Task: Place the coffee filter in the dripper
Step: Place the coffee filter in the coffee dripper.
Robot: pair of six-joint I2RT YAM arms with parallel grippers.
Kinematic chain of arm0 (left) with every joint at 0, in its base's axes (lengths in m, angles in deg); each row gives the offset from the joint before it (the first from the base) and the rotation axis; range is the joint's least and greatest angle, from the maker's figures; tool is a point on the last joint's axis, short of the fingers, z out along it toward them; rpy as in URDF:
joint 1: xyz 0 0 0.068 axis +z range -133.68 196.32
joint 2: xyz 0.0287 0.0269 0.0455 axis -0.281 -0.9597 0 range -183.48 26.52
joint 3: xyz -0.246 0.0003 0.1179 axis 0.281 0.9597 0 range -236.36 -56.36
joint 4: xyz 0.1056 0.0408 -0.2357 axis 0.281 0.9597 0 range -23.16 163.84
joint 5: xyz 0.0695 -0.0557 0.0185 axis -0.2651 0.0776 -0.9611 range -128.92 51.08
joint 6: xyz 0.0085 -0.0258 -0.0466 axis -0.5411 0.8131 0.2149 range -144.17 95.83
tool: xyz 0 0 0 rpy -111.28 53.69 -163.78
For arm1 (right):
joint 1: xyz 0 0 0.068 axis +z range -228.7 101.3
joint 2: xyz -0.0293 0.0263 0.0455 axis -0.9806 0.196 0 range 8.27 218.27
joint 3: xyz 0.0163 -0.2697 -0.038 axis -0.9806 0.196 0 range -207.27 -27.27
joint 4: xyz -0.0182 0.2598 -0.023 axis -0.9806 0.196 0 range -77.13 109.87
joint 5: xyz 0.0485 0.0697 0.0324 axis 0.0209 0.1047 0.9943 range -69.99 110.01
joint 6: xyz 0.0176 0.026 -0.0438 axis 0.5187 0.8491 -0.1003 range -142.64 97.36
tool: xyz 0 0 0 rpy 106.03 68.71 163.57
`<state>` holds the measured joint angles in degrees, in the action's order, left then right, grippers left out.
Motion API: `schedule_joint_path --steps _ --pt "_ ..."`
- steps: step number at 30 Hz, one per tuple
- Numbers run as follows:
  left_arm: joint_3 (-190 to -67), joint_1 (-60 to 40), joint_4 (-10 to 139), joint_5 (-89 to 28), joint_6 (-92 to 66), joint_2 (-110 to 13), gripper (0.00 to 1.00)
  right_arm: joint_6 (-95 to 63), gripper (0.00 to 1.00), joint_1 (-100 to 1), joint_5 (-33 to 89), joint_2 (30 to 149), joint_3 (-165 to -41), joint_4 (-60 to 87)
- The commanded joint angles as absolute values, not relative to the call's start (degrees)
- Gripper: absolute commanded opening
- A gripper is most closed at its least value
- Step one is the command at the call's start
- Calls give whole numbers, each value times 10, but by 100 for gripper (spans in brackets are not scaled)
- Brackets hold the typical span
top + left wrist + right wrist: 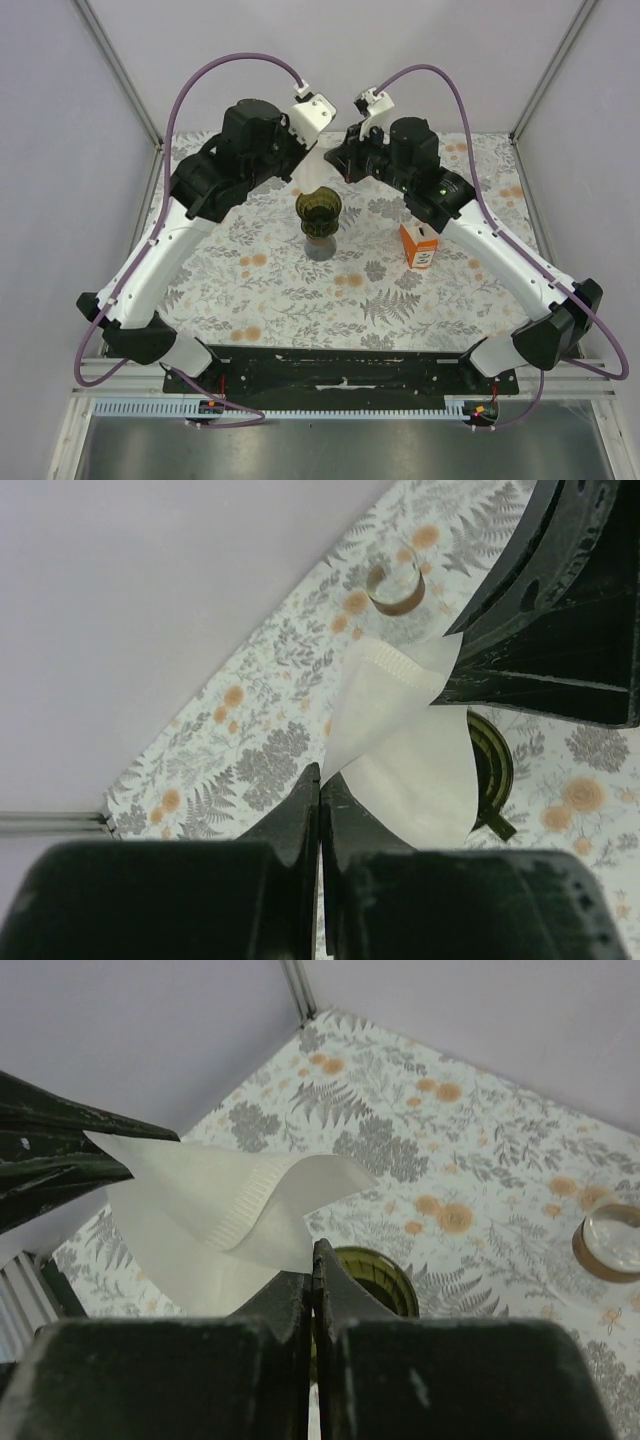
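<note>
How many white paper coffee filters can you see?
1. The white paper coffee filter is pinched at opposite edges by the left gripper and right gripper, near the dark green dripper. Any inside the orange carton would be hidden.

The light over my table (pixel 290 290) is bright, even and soft, falling from above. In the overhead view the dripper (pixel 318 205) throws only a small, pale shadow at its foot. That view is sharp throughout, though the frame posts (pixel 118 72) lean outward toward the corners. In both wrist views my own jaws fill the bottom edge as dark, blurred masses, too close to focus and short of detail. The coffee filter (pixel 400 750) reads very bright, nearly washed out in the left wrist view, with its crimped seam legible; the table's print beyond it is slightly soft.
</note>
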<state>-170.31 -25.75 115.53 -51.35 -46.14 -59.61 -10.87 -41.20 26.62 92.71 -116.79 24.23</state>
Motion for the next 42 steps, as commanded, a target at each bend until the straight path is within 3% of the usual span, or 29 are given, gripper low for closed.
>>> schedule_joint_path --steps 1,12,24,26,27,28,32,36,38,39,40,42 --pt "-1706 -229 1218 -447 -462 -605 2 -114 0 -421 287 909 -1186 345" --pt "-1689 -202 1256 -294 -423 -619 2 -108 0 -429 346 892 -1185 460" --pt "-1630 -202 1220 -276 -389 -618 2 -96 0 -430 379 902 -1194 500" --pt "-1628 -202 1215 -290 -382 -622 12 -96 0 -430 382 909 -1199 501" --pt "-1628 -202 1213 -301 -381 -622 27 -94 0 -430 392 920 -1207 499" --pt "-1628 -202 1212 -307 -381 -622 32 -92 0 -430 396 926 -1212 498" --pt "-1613 -202 1212 -323 -387 -615 40 -87 0 -435 426 940 -1232 492" --pt "-1592 -202 1210 -347 -391 -606 42 -84 0 -438 441 943 -1238 486" --pt "-1586 -202 1204 -352 -387 -603 38 -82 0 -441 450 946 -1237 482" --pt "-1586 -202 1199 -355 -385 -602 28 -80 0 -442 453 947 -1237 482" --pt "-1586 -200 1197 -357 -379 -603 8 -80 0 -442 453 946 -1235 482" --pt "-1591 -195 1194 -348 -360 -602 2 -82 0 -443 434 942 -1232 477"
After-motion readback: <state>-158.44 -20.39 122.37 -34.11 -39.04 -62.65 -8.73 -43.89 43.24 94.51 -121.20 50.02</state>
